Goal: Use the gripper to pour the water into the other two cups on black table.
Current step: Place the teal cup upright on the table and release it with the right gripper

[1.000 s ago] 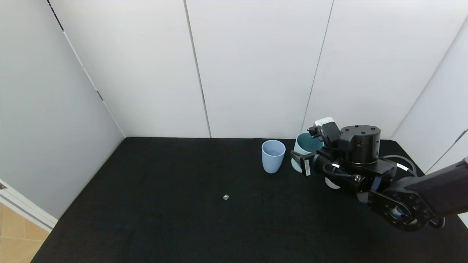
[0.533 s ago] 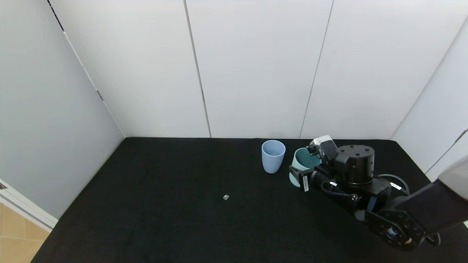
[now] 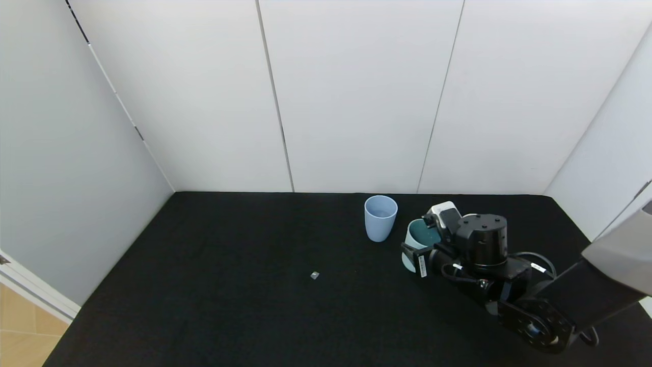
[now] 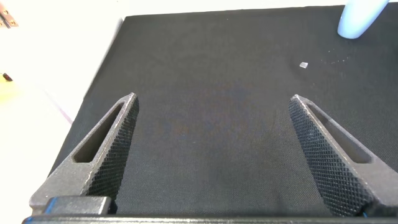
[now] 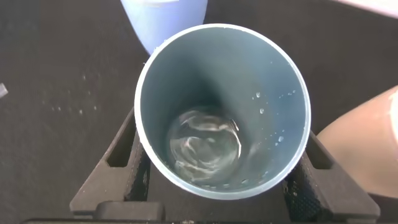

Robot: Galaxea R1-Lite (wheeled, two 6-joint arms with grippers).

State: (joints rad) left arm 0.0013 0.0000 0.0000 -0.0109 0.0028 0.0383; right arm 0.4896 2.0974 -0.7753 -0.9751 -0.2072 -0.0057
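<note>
My right gripper (image 3: 425, 239) is shut on a mint-green cup (image 3: 415, 237) with a dark teal inside, held tilted just above the black table (image 3: 229, 285), to the right of the light blue cup (image 3: 380, 218). In the right wrist view the fingers (image 5: 124, 155) flank the green cup (image 5: 280, 81), which holds a little clear water (image 5: 205, 146). The light blue cup (image 5: 165, 18) stands just beyond it and the cream-beige cup (image 5: 367, 149) beside it. The cream-beige cup is hidden behind the arm in the head view. My left gripper (image 4: 211, 102) is open and empty over the table.
A small grey scrap (image 3: 314, 275) lies mid-table and also shows in the left wrist view (image 4: 303, 65). Water droplets (image 5: 74, 106) speckle the cloth near the blue cup. White wall panels (image 3: 356, 102) close the back and sides.
My right arm has come down a little with the green cup, beside the blue cup, to just over the cloth. The blue cup has not moved.
</note>
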